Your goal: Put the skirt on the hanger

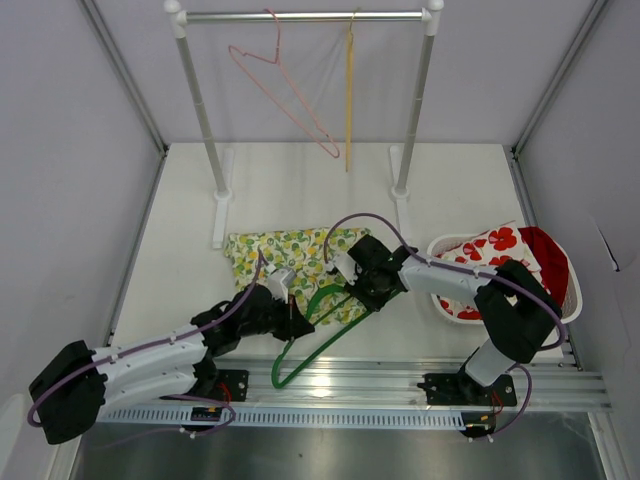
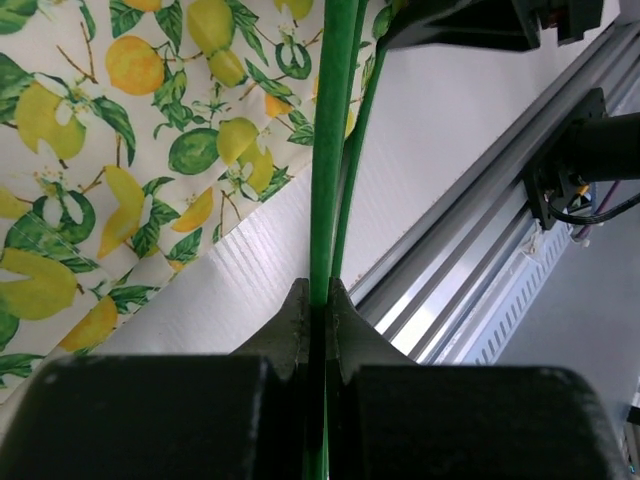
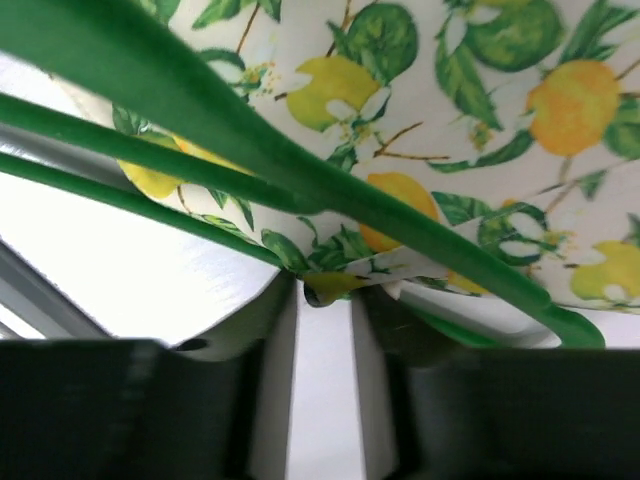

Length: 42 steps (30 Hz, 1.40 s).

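The lemon-print skirt (image 1: 270, 255) lies flat on the white table. Over its right part lies a green hanger (image 1: 320, 335), its hook away from the near rail. My left gripper (image 1: 300, 325) is shut on the hanger's upper bar; in the left wrist view the green bar (image 2: 330, 150) runs straight out from between the closed fingertips (image 2: 320, 295), with the skirt (image 2: 150, 150) to the left. My right gripper (image 1: 350, 283) sits at the skirt's right edge. Seen from the right wrist, its jaws (image 3: 328, 290) stand partly apart with a folded corner of the skirt (image 3: 450, 120) between the tips, under the hanger (image 3: 300, 170).
A clothes rack stands at the back, carrying a pink wire hanger (image 1: 285, 85) and a yellow hanger (image 1: 349, 90); its feet (image 1: 222, 210) rest on the table. A white basket (image 1: 565, 300) with red-and-white clothes (image 1: 500, 250) is at the right. An aluminium rail (image 1: 400, 375) runs along the near edge.
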{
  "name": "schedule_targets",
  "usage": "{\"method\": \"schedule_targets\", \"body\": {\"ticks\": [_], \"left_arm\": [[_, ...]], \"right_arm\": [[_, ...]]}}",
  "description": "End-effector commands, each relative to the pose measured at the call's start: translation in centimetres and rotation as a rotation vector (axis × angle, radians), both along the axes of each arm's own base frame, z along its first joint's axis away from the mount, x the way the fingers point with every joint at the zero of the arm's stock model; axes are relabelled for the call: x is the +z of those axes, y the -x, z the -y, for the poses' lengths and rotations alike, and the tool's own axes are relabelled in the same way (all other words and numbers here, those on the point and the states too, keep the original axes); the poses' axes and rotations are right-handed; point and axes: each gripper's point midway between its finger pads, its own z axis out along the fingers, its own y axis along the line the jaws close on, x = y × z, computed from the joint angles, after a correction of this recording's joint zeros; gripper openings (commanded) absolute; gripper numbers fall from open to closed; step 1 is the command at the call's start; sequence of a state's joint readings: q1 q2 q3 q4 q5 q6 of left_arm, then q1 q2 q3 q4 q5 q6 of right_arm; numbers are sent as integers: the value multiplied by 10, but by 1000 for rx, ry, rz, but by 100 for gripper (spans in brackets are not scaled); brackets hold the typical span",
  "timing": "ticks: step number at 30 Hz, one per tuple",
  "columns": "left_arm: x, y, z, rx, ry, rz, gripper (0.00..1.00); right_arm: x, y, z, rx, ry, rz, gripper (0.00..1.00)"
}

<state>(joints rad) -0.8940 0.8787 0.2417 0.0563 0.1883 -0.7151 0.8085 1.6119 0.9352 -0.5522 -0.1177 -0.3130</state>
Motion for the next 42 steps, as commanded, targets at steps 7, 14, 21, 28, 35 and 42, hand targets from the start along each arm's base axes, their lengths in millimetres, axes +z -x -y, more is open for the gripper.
{"method": "schedule_targets", "body": {"ticks": [7, 14, 21, 28, 35, 42], "left_arm": [[-22, -5, -16, 56, -138, -26, 0], [4, -36, -18, 165, -116, 96, 0], [-5, -47, -25, 202, -171, 111, 0], [-9, -60, -29, 259, -177, 128, 0], [-5, -68, -35, 275, -169, 150, 0], [-3, -66, -26, 208, -135, 156, 0]], "right_arm": [[26, -72, 14, -159, -1, 161, 11], [55, -95, 31, -221, -18, 189, 11], [81, -113, 35, -249, -30, 219, 11], [86, -128, 47, -287, -19, 214, 12], [77, -130, 56, -283, 19, 193, 13], [53, -126, 69, -302, 64, 158, 36]]}}
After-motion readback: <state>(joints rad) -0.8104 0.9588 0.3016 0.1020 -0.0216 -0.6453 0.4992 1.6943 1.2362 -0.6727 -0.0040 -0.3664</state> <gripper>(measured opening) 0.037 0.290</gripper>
